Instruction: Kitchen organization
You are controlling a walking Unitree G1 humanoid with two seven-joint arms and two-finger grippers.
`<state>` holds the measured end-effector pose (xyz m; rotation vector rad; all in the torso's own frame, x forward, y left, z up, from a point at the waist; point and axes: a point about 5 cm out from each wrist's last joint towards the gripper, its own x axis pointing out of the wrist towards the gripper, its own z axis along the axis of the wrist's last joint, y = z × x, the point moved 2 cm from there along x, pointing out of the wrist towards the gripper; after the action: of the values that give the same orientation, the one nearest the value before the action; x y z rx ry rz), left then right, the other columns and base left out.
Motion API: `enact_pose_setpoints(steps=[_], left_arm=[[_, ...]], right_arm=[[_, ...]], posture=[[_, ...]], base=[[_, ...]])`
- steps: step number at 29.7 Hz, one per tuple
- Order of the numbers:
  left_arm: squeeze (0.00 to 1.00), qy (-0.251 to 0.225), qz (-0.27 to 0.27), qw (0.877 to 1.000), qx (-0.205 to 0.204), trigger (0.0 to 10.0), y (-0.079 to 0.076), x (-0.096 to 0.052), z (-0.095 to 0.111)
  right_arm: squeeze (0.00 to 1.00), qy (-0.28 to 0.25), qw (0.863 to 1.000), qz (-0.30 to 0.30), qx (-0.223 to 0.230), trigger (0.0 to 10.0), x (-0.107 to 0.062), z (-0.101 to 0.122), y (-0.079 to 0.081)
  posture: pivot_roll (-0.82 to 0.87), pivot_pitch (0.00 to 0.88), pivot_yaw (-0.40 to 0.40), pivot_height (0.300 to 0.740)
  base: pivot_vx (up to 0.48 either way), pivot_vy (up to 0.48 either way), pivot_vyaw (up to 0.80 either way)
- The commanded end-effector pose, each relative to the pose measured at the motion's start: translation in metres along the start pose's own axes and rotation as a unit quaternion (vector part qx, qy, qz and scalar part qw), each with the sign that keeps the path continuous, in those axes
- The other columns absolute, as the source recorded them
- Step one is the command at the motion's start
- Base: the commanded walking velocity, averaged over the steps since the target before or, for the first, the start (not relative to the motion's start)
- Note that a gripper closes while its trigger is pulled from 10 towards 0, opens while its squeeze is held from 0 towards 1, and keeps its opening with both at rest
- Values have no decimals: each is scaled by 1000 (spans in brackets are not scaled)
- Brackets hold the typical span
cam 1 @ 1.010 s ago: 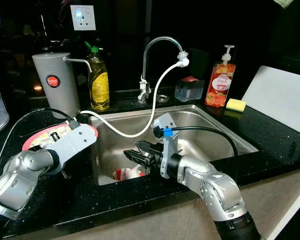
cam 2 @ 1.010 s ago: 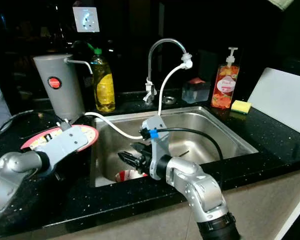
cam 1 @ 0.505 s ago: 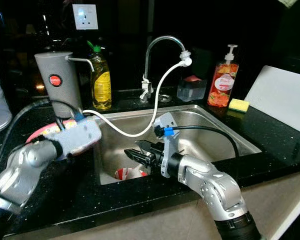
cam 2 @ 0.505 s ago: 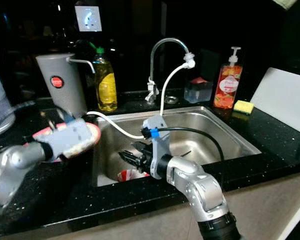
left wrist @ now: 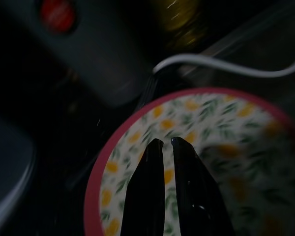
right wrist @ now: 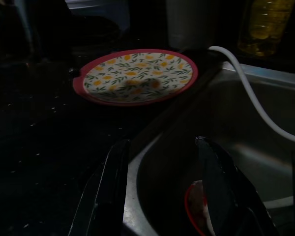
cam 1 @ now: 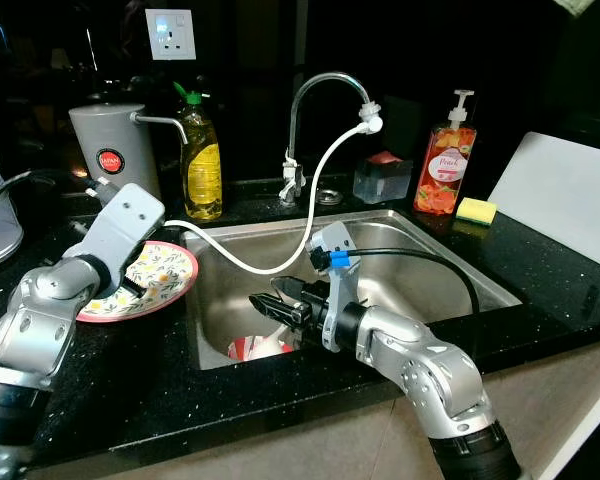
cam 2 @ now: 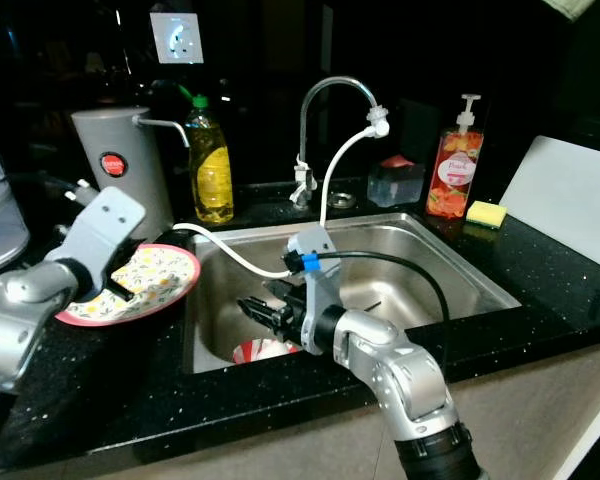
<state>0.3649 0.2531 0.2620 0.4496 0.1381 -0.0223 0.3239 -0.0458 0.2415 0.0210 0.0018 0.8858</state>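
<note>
Left wrist view: clenched left claw (left wrist: 163, 141) over pink-rimmed, yellow-flowered plate (left wrist: 226, 147)

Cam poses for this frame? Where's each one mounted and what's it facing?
Left and right eye views: on the head, facing forward-down at the sink; both silver arms show.
Left wrist view: along the left gripper, jaws nearly closed, over the floral plate.
Right wrist view: along the right gripper, jaws open, over the sink's left rim.
Shared: the plate and white hose appear in both wrist views.

A wall socket (cam 1: 166, 34) hangs on the dark wall above the counter.
</note>
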Motion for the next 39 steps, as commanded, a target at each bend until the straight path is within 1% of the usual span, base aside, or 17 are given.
enact_pose_setpoints(steps=[1, 2, 6, 9, 12, 15, 18, 21, 23, 24, 25, 26, 27, 30, 35, 36, 39], left_arm=[[0, 14, 25, 999, -45, 10000, 7, 3, -5], [0, 14, 25, 999, -45, 10000, 7, 3, -5], [0, 58, 108, 970, -211, 10000, 29, 6, -24], [0, 70, 129, 958, -245, 10000, 34, 5, -31], [0, 92, 191, 920, -328, 10000, 50, 2, -53], [0, 95, 193, 907, -361, 10000, 51, 2, -57], [0, 103, 211, 870, -433, 10000, 53, 1, -67], [0, 103, 217, 860, -450, 10000, 53, 2, -70], [0, 93, 208, 845, -483, 10000, 52, 4, -68], [298, 89, 203, 837, -500, 10000, 51, 4, -68], [859, 88, 202, 830, -513, 10000, 50, 5, -67], [859, 88, 202, 830, -513, 10000, 50, 5, -67], [1000, 85, 193, 819, -533, 10000, 48, 6, -66], [1000, 84, 189, 813, -544, 10000, 47, 7, -65], [1000, 74, 168, 777, -602, 10000, 45, 9, -61], [1000, 74, 168, 777, -602, 10000, 45, 9, -61], [1000, 76, 178, 757, -624, 10000, 46, 8, -64]], right_arm=[[0, 2, 1000, 0, 1, 10000, 0, 0, 0], [0, 2, 1000, 0, 1, 10000, 0, 0, 0], [0, 2, 1000, -2, 1, 10000, 0, 0, 0], [0, 2, 1000, -2, 1, 10000, 0, 0, 0], [0, 2, 1000, -2, 2, 10000, 0, 0, 0], [0, 2, 1000, -2, 2, 10000, 0, 0, 0], [0, 2, 1000, -1, 2, 10000, 0, 0, 0], [0, 2, 1000, -1, 2, 10000, 0, 0, 0], [0, 2, 1000, -1, 2, 10000, 0, 0, 0], [0, 2, 1000, -1, 2, 10000, 0, 0, 0], [0, 2, 1000, -1, 2, 10000, 0, 0, 0], [0, 2, 1000, -1, 2, 10000, 0, 0, 0], [0, 2, 1000, -1, 1, 10000, 0, 0, 0], [0, 2, 1000, -1, 2, 10000, 0, 0, 0], [0, 2, 1000, 0, 2, 10000, 0, 1, 0], [0, 2, 1000, 0, 2, 10000, 0, 1, 0], [0, 2, 1000, 2, 2, 10000, 0, 1, 0]], posture=[[-30, 6, -14, 740], [-30, 6, -14, 740], [-33, 8, -13, 740], [-33, 10, -13, 740], [-33, 11, -15, 740], [-33, 11, -15, 740], [-34, 11, -16, 740], [-37, 11, -17, 740], [-38, 10, -18, 740], [-38, 10, -17, 740], [-38, 10, -17, 740], [-38, 10, -17, 740], [-37, 10, -18, 740], [-37, 10, -18, 740], [-37, 9, -19, 740], [-37, 9, -19, 740], [-36, 8, -19, 740]], base=[[0, 0, 0], [0, 0, 0], [0, 0, 0], [0, 0, 0], [0, 0, 0], [0, 0, 0], [0, 0, 0], [0, 0, 0], [0, 0, 0], [0, 0, 0], [0, 0, 0], [0, 0, 0], [0, 0, 0], [0, 0, 0], [0, 0, 0], [0, 0, 0], [0, 0, 0]])
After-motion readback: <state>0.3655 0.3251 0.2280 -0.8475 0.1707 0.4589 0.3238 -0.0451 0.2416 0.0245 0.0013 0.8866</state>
